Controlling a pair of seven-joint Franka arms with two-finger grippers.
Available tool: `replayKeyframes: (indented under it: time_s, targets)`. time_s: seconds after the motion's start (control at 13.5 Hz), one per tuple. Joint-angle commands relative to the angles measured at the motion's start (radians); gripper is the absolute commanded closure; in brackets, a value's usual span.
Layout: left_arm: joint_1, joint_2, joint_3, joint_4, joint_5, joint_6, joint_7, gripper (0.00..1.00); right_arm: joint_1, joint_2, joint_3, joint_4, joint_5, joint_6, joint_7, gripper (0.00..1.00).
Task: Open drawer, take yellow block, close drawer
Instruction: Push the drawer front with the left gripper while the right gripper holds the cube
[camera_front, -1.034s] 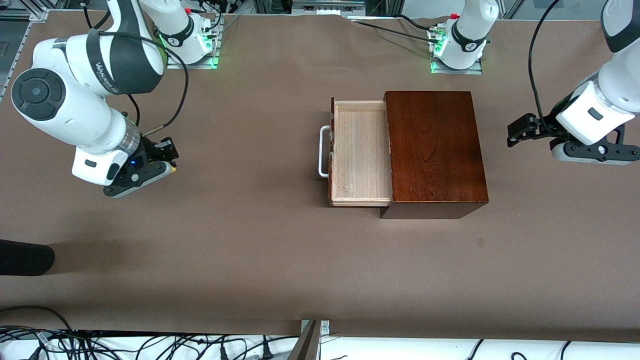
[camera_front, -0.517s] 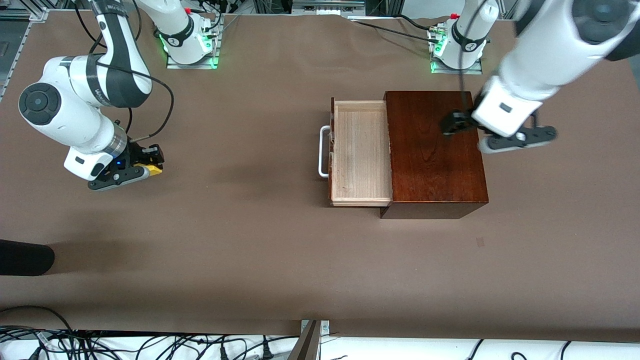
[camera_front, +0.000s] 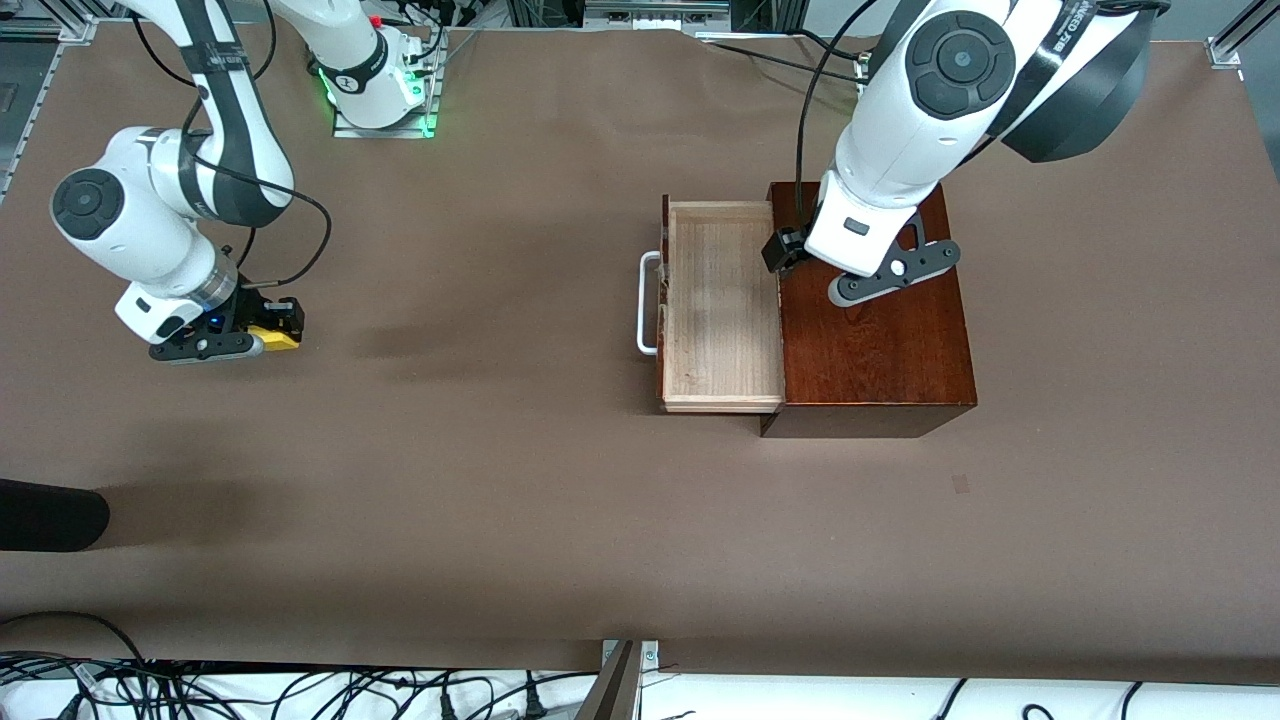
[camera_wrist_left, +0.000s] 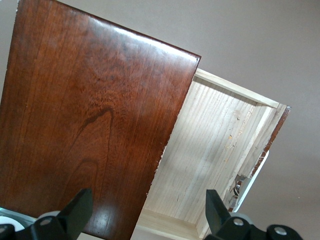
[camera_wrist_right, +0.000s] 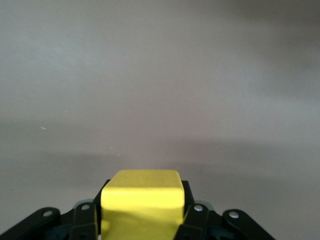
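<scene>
Yellow block (camera_wrist_right: 141, 202) lower part cut off; wooden box (camera_wrist_left: 85, 125) cropped.

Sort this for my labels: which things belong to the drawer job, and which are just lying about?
Job:
- pale wood drawer with white bar handle, pulled open, empty
- glossy dark-brown wooden box
- small yellow block, clamped in right gripper over bare table
- left gripper, open above the box

Lying about:
- black object at the table's edge
- cables
</scene>
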Motion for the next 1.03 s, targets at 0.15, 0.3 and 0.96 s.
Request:
replayKeyframes:
  time_s: [0.15,0.3,0.96]
  targets:
    - [-0.119,0.106,-0.005,0.084,0.006,0.014,-0.269,0.0,0.002,0.037,-0.012,-0.024,0.026,0.07,0.107,0.85]
    - [-0.208,0.224,-0.005,0.185,0.007,0.02,-0.446,0.0,0.002,0.077,-0.012,-0.024,0.097,0.111,0.092,0.85]
    - [-0.501,0.531,0.112,0.35,0.013,0.248,-0.846,0.0,0.001,0.226,-0.003,-0.003,0.444,0.202,-0.214,0.85]
